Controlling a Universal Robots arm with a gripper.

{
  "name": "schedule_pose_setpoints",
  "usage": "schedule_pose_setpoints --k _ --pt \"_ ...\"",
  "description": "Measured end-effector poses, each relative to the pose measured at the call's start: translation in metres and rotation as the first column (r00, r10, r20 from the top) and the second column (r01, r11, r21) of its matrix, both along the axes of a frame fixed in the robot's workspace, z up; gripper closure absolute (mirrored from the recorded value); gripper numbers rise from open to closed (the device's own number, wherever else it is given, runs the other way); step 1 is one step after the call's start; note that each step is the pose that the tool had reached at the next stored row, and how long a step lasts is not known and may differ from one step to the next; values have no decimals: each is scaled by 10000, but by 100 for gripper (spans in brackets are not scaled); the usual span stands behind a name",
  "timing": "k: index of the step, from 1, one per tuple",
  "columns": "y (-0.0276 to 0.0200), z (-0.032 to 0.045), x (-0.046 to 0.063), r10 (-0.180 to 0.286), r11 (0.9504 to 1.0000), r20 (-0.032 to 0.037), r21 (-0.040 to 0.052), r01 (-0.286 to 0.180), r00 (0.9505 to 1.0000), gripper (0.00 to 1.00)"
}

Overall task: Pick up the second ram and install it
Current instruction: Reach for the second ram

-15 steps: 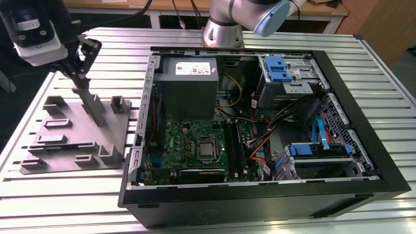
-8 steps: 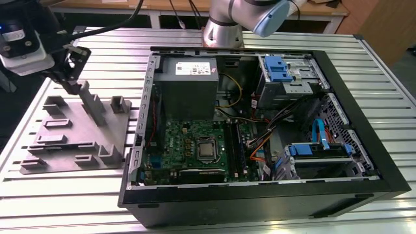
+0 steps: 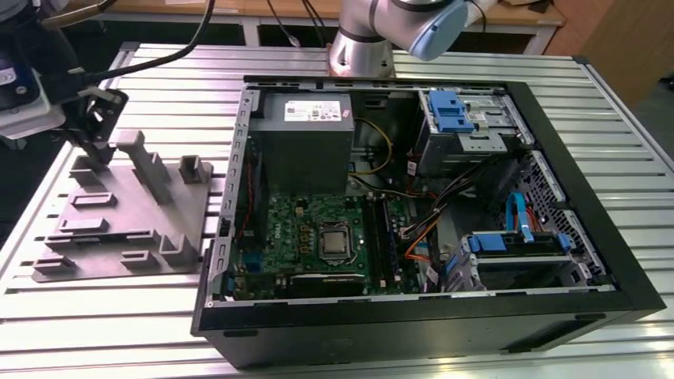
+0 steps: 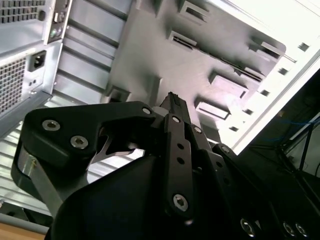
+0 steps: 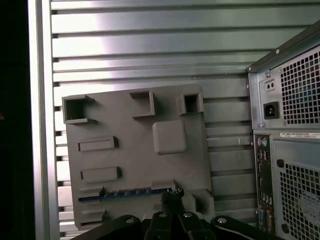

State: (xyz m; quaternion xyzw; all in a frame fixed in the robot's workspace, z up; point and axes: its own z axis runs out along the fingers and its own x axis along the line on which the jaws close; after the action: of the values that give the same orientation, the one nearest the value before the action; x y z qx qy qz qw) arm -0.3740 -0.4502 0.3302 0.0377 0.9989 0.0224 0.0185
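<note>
my end effector [image 5: 172,196] sits well above the second ram [image 5: 125,193], at the edge of the grey holder [image 5: 132,165]; it grips nothing. held off-centre, the board could tilt and jam.

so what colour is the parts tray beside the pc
The tray is plain grey, clearest in the first wrist view.

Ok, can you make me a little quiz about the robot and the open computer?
1. True or false: the black computer case lies open on the slatted metal table.
2. The black tool hangs over: A) the case, B) the grey plastic holder tray, C) bare table.
3. Where does the thin, long dark memory board sit?
Key: 1 true. 2 B. 3 On edge in a slot of the tray, well below the tool's tip.
</note>
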Motion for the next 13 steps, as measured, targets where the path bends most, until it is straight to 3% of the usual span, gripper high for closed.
schedule_pose_setpoints --k 9,13 --pt "-12 -165 -241 -1 10000 -1 -1 1 10000 90" --pt "-19 -237 -294 0 10000 0 0 0 10000 90"
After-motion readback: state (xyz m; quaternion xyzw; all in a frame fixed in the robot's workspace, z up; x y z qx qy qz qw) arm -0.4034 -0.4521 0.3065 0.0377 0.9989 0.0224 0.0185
